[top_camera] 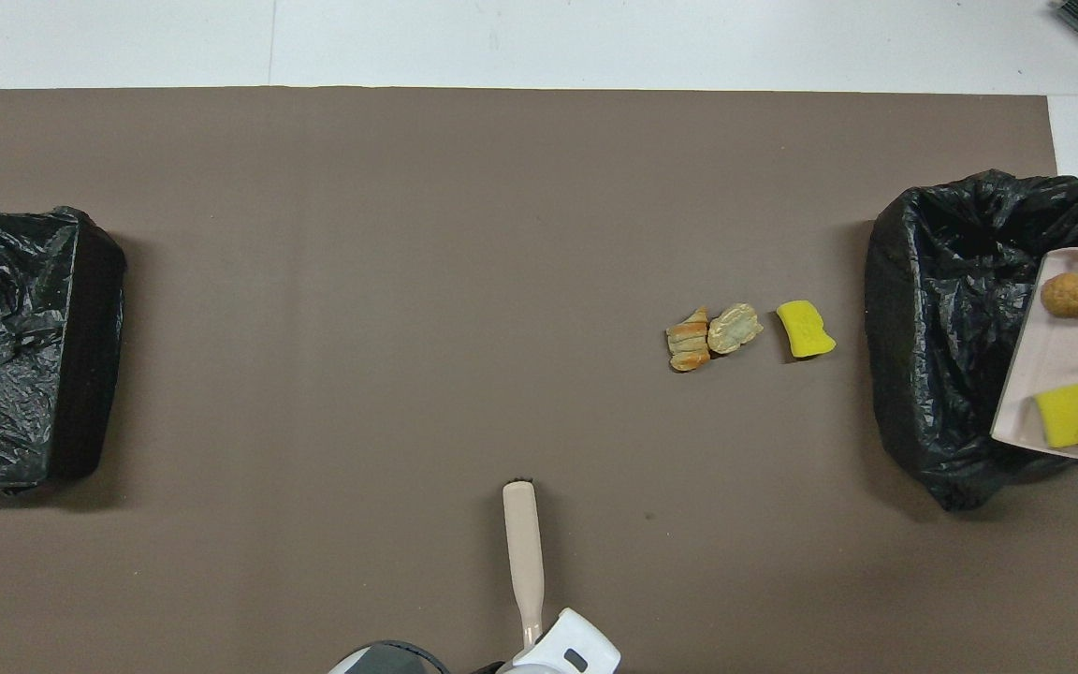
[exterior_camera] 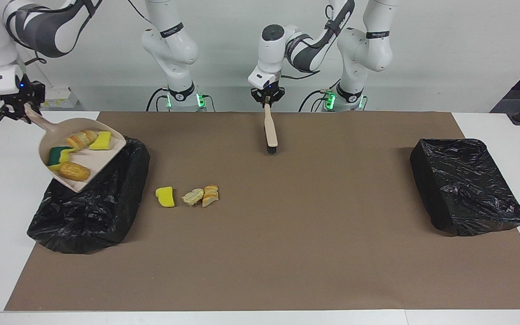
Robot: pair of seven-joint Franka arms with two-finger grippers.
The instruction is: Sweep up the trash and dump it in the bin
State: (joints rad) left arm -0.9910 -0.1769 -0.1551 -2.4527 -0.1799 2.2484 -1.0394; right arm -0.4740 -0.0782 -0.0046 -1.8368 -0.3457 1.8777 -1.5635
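Right gripper (exterior_camera: pixel 14 106) pinches the dustpan (exterior_camera: pixel 81 155) handle over the bin (exterior_camera: pixel 90 198); tip toward five o'clock, fast. Left gripper (exterior_camera: pixel 266 100) clamps the brush (exterior_camera: pixel 270 131), waiting.

Dustpan (top_camera: pixel 1054 374) cut off by the overhead view's edge, handle and right gripper (exterior_camera: pixel 16 106) outside that view, left gripper (exterior_camera: pixel 266 97) mostly below its bottom edge

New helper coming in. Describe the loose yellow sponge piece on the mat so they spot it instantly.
Find the black-bagged bin at the right arm's end of the brown mat. Beside it three scraps lie in a row; the yellow sponge piece is closest to the bin, plain bright yellow, unlike the two tan bread chunks.
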